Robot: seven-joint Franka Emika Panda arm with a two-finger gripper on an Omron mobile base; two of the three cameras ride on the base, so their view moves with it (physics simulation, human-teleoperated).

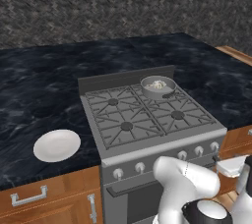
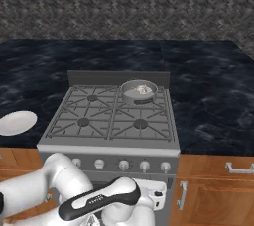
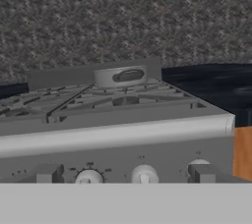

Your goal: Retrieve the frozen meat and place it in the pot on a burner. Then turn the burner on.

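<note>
Knobs [image 3: 143, 175] nearest — pot [image 2: 139, 91] handle (dark) points toward them.

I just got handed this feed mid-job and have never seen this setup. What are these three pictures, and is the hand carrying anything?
A white robot arm sits on a driving base facing a stove. Two pictures come from base cameras behind the arm, left and right. The third looks along the hand at the stove's front knobs, low and close. The pot sits on the back right burner with the frozen meat already inside. A white plate lies on the dark counter left of the stove. The hand is open and holds nothing.
</note>
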